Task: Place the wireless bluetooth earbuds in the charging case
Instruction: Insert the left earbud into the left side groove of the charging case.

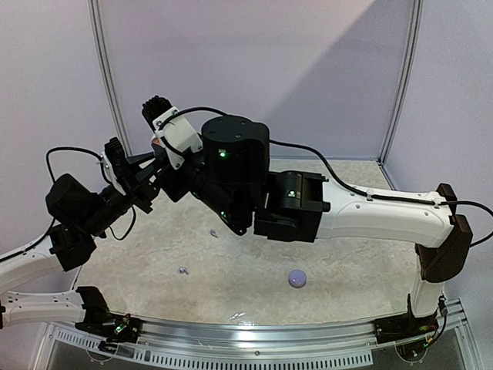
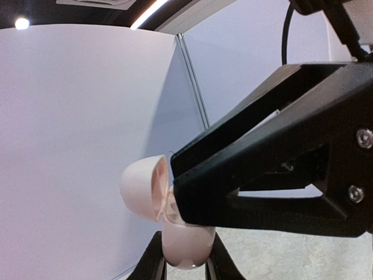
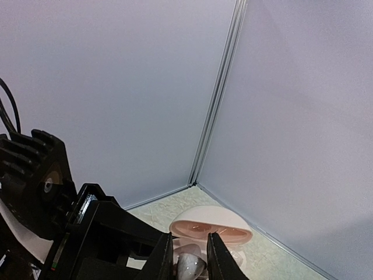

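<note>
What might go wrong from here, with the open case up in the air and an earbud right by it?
The charging case is pinched mid-air at its base by the left gripper; a push from the right gripper may tilt it loose.
The earbud between the right jaws could miss its socket and fall to the table.
The open lid stands close to the right jaws and may get knocked.

charging case (image 2: 185, 244) bottom cut off, sockets hidden by right pincer (image 2: 175, 181), table specks (image 1: 182, 270) unidentifiably small
</note>
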`<move>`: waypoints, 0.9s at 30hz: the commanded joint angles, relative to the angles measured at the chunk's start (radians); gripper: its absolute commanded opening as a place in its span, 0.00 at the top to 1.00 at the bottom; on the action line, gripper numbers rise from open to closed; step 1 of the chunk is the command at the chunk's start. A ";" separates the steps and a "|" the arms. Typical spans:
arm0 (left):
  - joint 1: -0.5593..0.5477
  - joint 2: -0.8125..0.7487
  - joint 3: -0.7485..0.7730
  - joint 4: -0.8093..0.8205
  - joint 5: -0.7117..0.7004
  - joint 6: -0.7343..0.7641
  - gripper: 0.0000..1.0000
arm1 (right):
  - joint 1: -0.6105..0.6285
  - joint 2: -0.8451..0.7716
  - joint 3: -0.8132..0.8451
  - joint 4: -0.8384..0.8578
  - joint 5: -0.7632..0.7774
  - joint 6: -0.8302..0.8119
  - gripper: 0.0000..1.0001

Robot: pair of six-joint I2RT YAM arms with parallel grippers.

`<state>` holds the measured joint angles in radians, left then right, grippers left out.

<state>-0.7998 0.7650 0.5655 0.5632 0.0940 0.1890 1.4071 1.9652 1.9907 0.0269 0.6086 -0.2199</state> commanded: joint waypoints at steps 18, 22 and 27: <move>0.005 -0.028 0.011 0.116 0.036 -0.057 1.00 | -0.017 0.075 0.086 -0.160 -0.025 -0.002 0.82; 0.007 -0.028 0.014 0.118 0.055 -0.078 1.00 | -0.019 0.082 0.102 -0.162 -0.032 0.009 0.82; 0.008 -0.032 0.016 0.109 0.080 -0.137 1.00 | -0.019 0.092 0.129 -0.186 -0.035 0.021 0.78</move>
<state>-0.7952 0.7589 0.5655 0.5861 0.1127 0.1123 1.4055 2.0064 2.1040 -0.0555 0.5823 -0.2150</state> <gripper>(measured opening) 0.209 0.206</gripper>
